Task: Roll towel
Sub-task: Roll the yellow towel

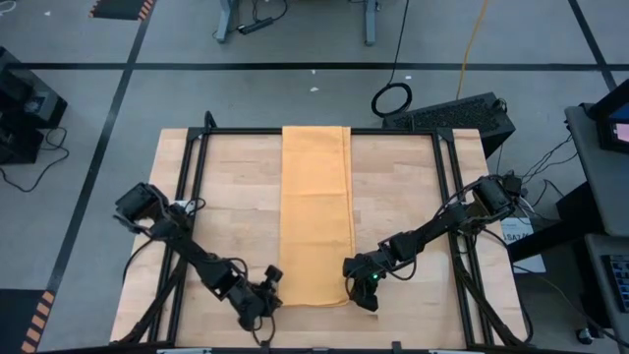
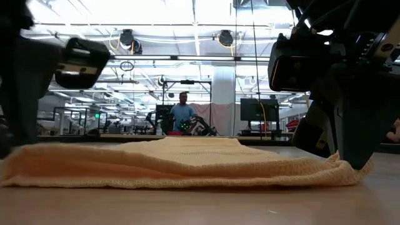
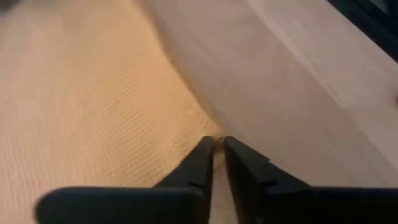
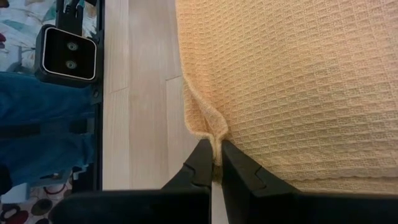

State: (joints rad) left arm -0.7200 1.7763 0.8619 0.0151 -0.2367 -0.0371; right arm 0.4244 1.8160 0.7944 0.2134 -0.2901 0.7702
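Towel [image 1: 315, 211]: waffle-weave orange-yellow strip; left tool [image 3: 217, 144], right tool [image 4: 216, 149] each pinching near corner.

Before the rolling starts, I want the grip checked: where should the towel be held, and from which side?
Grip the towel at its two near corners, coming in from the outer long edges. It lies flat as a narrow strip, so only the edges offer a pinchable fold. The left gripper and right gripper sit at those corners.
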